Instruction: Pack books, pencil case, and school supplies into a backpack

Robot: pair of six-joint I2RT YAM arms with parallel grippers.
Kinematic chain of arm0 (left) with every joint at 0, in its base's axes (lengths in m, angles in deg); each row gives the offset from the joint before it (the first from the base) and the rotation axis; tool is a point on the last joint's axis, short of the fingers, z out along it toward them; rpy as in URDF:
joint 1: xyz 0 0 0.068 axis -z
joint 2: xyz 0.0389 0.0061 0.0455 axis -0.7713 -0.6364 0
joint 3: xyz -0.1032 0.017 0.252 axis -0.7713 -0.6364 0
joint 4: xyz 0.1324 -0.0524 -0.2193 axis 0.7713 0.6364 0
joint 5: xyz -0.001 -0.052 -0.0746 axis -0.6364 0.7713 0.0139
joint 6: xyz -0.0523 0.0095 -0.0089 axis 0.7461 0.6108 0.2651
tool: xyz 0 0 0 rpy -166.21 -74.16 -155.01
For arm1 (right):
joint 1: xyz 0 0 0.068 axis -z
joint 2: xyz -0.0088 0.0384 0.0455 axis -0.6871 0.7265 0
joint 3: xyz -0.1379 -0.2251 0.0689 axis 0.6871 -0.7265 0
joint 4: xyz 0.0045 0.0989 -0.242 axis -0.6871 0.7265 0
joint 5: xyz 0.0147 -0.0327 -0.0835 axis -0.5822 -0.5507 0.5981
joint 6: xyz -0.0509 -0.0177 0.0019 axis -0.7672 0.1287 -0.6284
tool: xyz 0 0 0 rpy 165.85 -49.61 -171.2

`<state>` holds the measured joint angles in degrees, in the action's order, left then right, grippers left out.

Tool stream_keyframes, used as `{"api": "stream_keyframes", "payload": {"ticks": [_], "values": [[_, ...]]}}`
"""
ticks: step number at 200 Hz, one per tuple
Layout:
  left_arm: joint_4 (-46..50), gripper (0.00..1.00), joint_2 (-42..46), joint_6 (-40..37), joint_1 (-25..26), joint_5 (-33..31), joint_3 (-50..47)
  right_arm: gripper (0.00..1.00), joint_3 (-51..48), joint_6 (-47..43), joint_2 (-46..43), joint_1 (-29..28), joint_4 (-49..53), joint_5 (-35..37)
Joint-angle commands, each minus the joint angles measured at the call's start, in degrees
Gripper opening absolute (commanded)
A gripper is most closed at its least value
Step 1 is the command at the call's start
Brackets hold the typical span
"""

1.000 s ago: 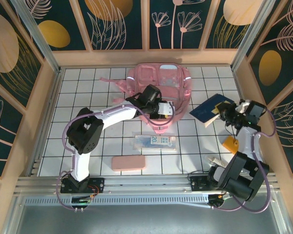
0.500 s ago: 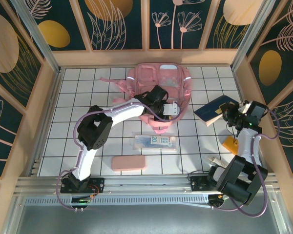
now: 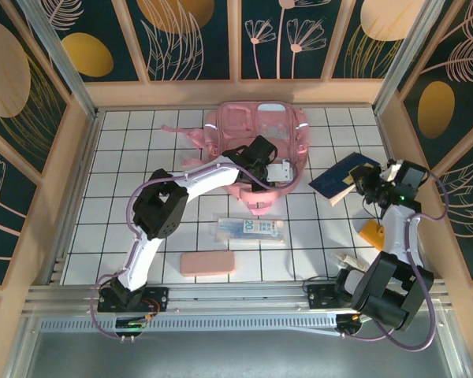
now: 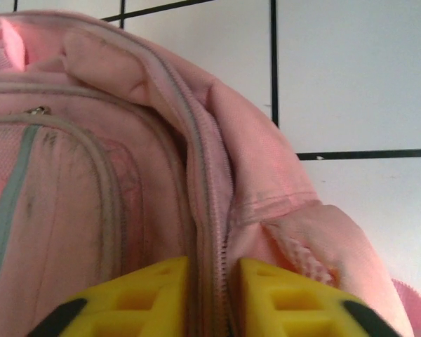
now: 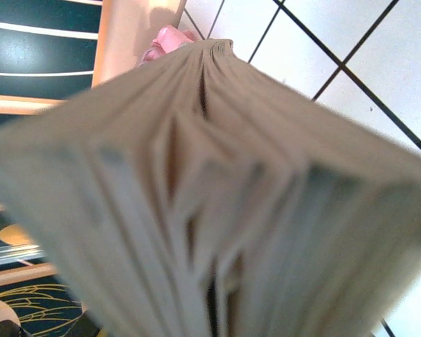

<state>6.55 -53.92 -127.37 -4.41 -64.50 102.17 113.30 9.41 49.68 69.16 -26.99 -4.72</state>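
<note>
Soft pink backpack (image 3: 252, 130) had its zip seam between open left fingers (image 4: 147, 295); right fingers (image 3: 364, 184) gripped thin navy book (image 3: 340, 175), ready for packing.

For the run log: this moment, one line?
left gripper: open around backpack zipper | right gripper: shut on book | pencil case, packet: on table

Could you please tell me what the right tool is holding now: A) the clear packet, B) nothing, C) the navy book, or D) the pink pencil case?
C: the right tool is shut on the navy book, its page edges close before the wrist camera, while the pencil case and the clear packet lie on the table.
</note>
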Motion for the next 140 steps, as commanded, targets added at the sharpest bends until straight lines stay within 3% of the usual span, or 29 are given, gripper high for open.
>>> {"api": "stream_keyframes", "payload": {"ticks": [1,37,69,84,140], "values": [[2.1,0.32,-1.1,2.6,-0.3,-3.6,3.5,0.0,2.2,-1.8,0.2,-0.9,0.2,-1.1],[7.9,0.49,-1.3,5.7,-0.9,5.8,8.7,0.0,2.5,-2.8,0.4,-1.1,0.8,-1.6],[10.5,0.43,-5.7,8.6,-1.7,3.7,15.0,0.0,2.8,-3.2,0.3,-1.2,1.1,-1.1],[10.7,0.41,-6.0,7.9,-1.8,5.9,14.6,0.0,3.1,-3.5,0.4,-1.2,1.4,-1.1],[12.3,0.52,-7.6,9.6,-1.7,10.7,15.2,0.0,3.1,-4.0,1.2,-1.3,1.5,-0.7]]}}
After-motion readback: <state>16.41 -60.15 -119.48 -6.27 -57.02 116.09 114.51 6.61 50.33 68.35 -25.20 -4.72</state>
